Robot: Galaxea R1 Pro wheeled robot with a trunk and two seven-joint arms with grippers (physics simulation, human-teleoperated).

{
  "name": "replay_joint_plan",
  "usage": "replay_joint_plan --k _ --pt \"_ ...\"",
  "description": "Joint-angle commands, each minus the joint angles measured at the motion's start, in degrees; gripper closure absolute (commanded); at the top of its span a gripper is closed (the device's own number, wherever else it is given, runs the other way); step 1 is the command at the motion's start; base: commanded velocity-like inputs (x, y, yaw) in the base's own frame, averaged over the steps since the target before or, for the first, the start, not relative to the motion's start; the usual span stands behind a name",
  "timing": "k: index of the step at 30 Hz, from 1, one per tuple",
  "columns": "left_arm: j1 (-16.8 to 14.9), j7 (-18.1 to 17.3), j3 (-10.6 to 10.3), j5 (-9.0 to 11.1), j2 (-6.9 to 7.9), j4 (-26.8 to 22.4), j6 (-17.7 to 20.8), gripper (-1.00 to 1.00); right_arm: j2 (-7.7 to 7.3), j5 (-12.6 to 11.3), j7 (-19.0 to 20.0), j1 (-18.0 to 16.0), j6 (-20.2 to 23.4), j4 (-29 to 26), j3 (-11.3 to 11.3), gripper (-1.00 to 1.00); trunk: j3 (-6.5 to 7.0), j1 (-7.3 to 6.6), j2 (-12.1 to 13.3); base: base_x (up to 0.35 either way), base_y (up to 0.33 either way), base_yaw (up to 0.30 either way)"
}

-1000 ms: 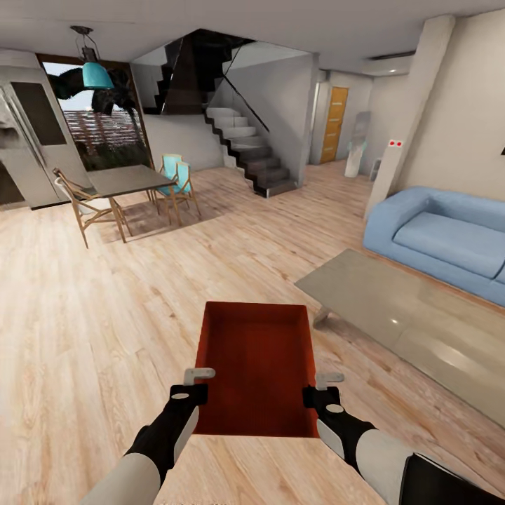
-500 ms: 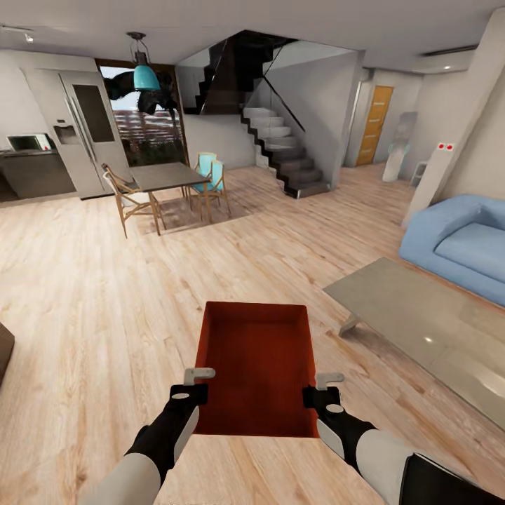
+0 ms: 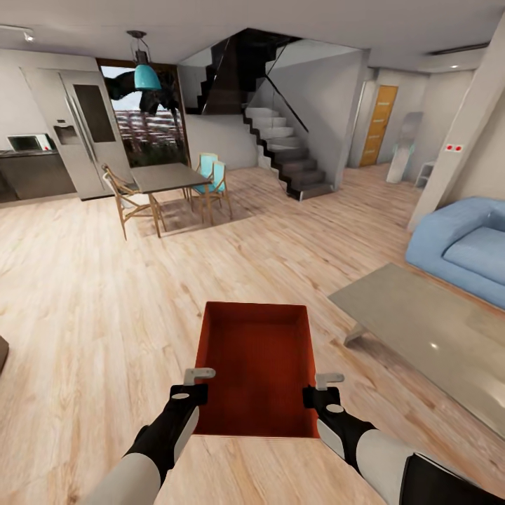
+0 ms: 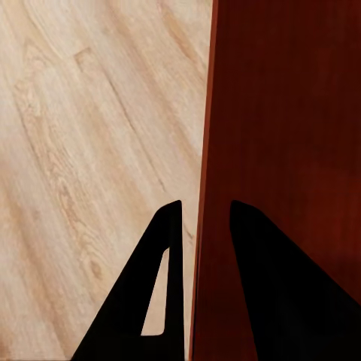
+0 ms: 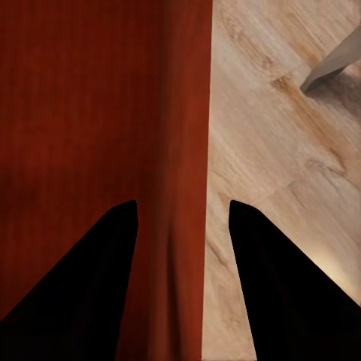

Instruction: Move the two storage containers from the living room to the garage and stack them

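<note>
One orange-red storage container (image 3: 252,365) hangs in front of me above the light wood plank floor of the living room, held between both arms. My left gripper (image 3: 196,382) is shut on its left wall, one finger inside and one outside. The left wrist view shows that gripper (image 4: 204,207) straddling the thin red wall of the container (image 4: 293,135). My right gripper (image 3: 324,387) is shut on the right wall in the same way. In the right wrist view the gripper (image 5: 183,204) clamps the wall of the container (image 5: 83,98).
A glass table (image 3: 421,330) stands at the right with a blue sofa (image 3: 463,249) behind it. Ahead on the left are a dining table with chairs (image 3: 165,177) and a fridge (image 3: 81,133). A staircase (image 3: 291,158) and an orange door (image 3: 377,125) lie far ahead.
The camera has turned left, so the room has slid rightward and the kitchen has come into view. The container and both grippers keep the same place in the picture.
</note>
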Motion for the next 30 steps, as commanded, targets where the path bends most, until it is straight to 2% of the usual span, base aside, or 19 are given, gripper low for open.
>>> replay_joint_plan --k 1,30 --pt "0.0 0.4 0.1 -1.2 0.01 -0.2 0.5 1.0 -0.02 -0.8 -0.2 0.0 -0.1 0.0 0.1 1.0 -0.1 0.06 -0.1 0.321 0.0 0.0" --pt "0.0 0.4 0.1 -1.2 0.03 -0.2 0.5 1.0 -0.05 -0.8 -0.2 0.0 0.0 0.0 0.1 1.0 -0.1 0.06 -0.1 0.322 0.0 0.0"
